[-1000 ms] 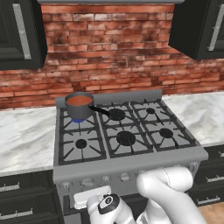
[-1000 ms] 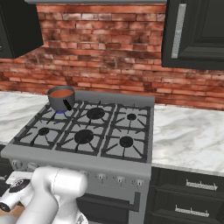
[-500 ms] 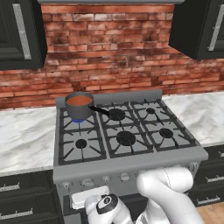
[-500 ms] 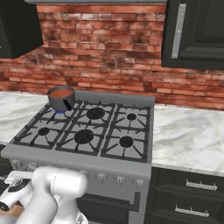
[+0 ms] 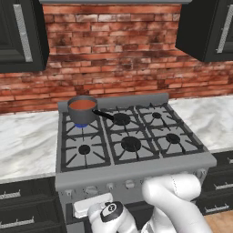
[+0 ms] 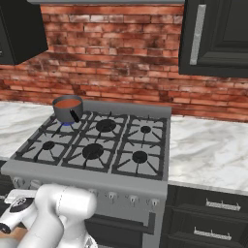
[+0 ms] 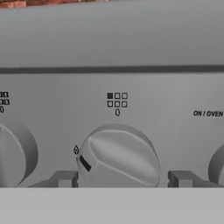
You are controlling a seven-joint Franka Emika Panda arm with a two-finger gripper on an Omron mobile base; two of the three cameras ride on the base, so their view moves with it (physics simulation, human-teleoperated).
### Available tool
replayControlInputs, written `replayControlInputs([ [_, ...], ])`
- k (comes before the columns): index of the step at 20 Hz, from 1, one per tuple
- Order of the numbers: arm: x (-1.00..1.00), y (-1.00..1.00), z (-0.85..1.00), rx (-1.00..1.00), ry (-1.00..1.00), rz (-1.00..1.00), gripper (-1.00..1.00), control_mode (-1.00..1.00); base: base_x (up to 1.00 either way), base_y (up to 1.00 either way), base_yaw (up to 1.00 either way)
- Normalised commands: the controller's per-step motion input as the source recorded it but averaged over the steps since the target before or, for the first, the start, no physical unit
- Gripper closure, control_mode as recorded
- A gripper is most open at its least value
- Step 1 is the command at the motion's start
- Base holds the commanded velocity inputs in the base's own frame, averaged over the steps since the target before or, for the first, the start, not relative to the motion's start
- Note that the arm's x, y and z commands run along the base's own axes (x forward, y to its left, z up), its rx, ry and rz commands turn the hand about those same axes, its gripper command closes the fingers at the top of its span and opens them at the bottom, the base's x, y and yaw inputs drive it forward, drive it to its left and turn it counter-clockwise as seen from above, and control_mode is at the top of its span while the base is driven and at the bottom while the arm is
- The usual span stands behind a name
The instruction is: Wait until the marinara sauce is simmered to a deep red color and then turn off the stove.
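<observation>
The marinara sauce is an orange-red disc in a grey saucepan with a black handle. The pan sits on the rear-left burner of the stove, over a small blue flame. The right base view shows the sauce and the stove from the other side. My gripper is low at the stove's front panel, open, with a finger on each side of a round knob. The knob's dark mark points lower left, near a flame symbol. A square diagram above it has the top-left box filled.
More knobs flank this one at the left and at the right, under an "ON / OVEN" label. White marble counters lie on both sides of the stove. Behind is a brick wall, with dark cabinets above.
</observation>
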Motion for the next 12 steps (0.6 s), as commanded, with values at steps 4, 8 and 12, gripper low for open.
replayControlInputs([
  [4, 0.11, 0.00, 0.08, 0.03, 0.00, 0.00, -1.00, -1.00, 0.00, 0.00, 0.00],
  [8, 0.00, 0.00, 0.09, 0.03, 0.00, 0.00, -1.00, -1.00, 0.00, 0.00, 0.00],
  [12, 0.00, 0.00, 0.10, 0.04, 0.00, 0.00, -1.00, -1.00, 0.00, 0.00, 0.00],
])
